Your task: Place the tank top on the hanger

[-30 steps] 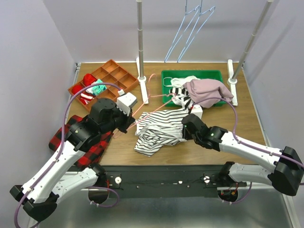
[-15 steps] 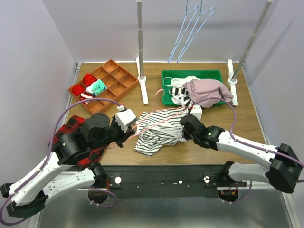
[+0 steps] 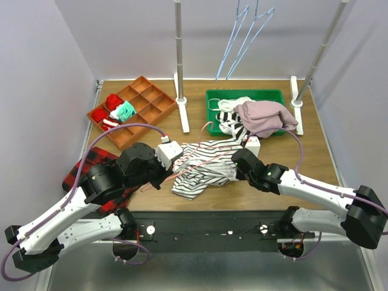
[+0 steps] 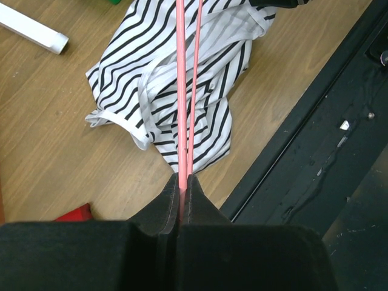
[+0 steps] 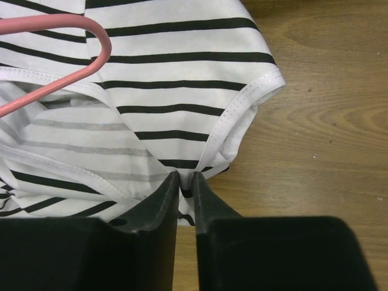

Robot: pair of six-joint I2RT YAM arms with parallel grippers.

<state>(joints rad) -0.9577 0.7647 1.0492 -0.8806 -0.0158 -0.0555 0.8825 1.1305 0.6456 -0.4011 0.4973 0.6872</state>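
Left claw (image 4: 182,183) pinched tight, right claw (image 5: 186,179) still closing.

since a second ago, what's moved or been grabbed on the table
The left fingers, clamped on the hanger, drew it toward the near edge, so it now lies lower across the tank top. The right fingers narrowed onto the tank top's right hem. The tank top barely shifted; the green tray and orange tray stayed put.
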